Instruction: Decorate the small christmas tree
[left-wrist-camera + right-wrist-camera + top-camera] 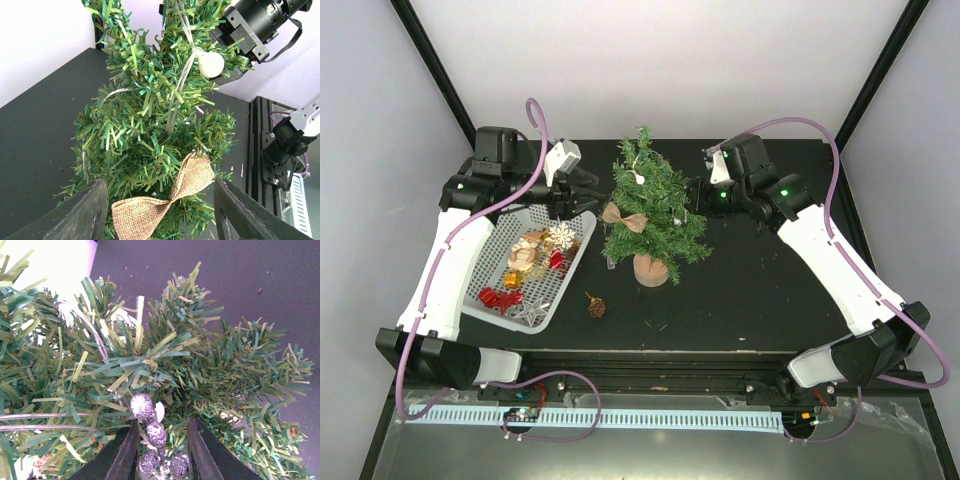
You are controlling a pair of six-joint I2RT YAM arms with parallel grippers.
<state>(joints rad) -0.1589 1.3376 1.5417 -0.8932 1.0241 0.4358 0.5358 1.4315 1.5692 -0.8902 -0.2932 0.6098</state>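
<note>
**Black table [760, 290], tree partly dressed**

Just ahead of the left gripper [160, 186], whose jaws gape empty, stands the small christmas tree [650, 215]. A burlap bow [192, 177] and a white bauble [210, 64] already hang on it. The right gripper [163, 426] is buried in the branches with a silver berry sprig [150, 422] between its fingers; pinched or freed, I cannot tell. More ornaments lie in the tray [556, 288] below the left gripper, so much likely remains.
</note>
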